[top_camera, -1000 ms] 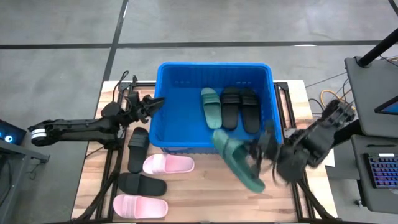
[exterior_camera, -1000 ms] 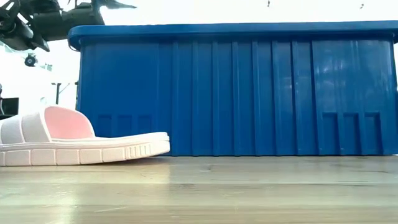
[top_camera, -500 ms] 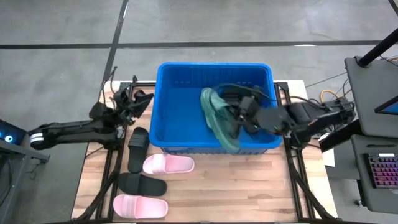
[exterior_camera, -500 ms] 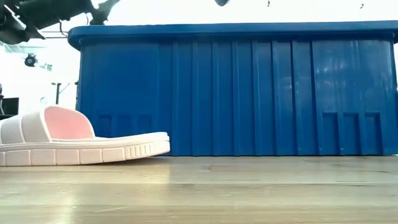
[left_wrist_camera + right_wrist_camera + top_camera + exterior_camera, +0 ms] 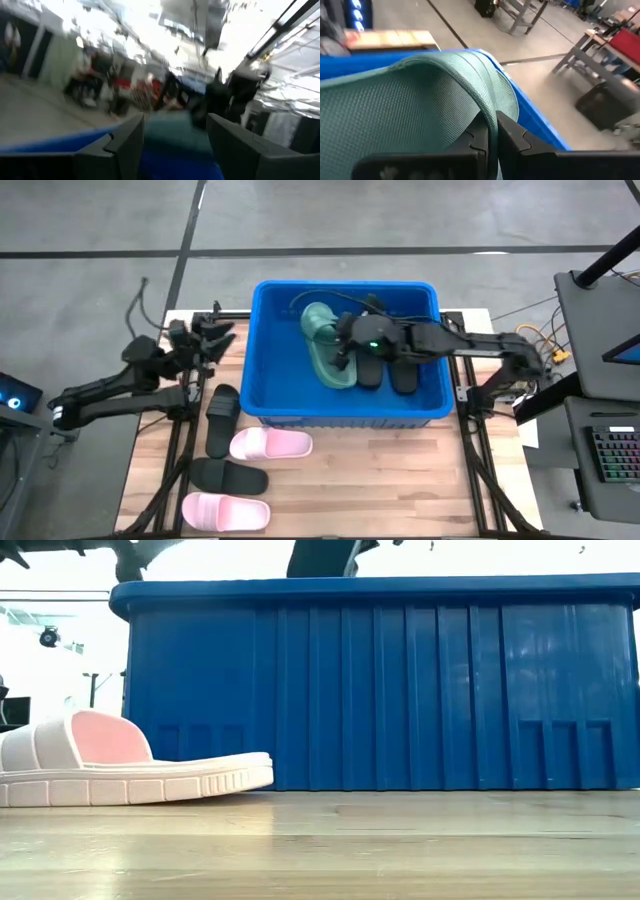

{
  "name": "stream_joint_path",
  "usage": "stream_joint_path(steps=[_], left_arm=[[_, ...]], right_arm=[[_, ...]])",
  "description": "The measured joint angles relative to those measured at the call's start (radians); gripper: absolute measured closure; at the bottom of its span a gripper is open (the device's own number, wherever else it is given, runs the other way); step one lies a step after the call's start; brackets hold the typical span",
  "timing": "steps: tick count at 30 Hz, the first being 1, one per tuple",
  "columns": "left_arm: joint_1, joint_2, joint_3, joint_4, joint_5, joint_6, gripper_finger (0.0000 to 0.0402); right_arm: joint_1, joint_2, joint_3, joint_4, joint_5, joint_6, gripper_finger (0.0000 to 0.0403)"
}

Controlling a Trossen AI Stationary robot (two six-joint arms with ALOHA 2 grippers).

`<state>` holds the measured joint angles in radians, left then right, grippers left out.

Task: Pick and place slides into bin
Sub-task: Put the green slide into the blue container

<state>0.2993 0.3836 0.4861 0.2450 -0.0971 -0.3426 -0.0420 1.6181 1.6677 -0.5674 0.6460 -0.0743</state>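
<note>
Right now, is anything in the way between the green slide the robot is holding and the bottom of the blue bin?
Partly. The right gripper, shut on the green slide, holds it over the bin. Another green slide and two black slides already lie beneath and beside it. The bin floor farther left looks bare.

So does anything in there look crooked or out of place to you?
Only the green slide in the right hand: it hangs tilted over the blue bin, pinched by its strap, above another green slide lying flat beside two black ones. The four slides on the table lie flat.
</note>
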Motion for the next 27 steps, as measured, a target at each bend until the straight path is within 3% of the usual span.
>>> stream_joint_path(steps=[7, 17, 27], left_arm=[[0.0, -0.082, -0.001, -0.008, -0.119, 0.116, 0.0201], [0.0, -0.169, -0.002, -0.178, -0.124, 0.114, 0.0201], [0.0, -0.244, -0.002, -0.211, -0.13, 0.118, 0.0201]], right_arm=[[-0.109, 0.213, 0.129, -0.005, 0.008, -0.116, 0.039], [-0.162, 0.473, 0.257, -0.034, 0.035, -0.334, 0.039], [-0.175, 0.63, 0.336, -0.082, 0.035, -0.381, 0.039]])
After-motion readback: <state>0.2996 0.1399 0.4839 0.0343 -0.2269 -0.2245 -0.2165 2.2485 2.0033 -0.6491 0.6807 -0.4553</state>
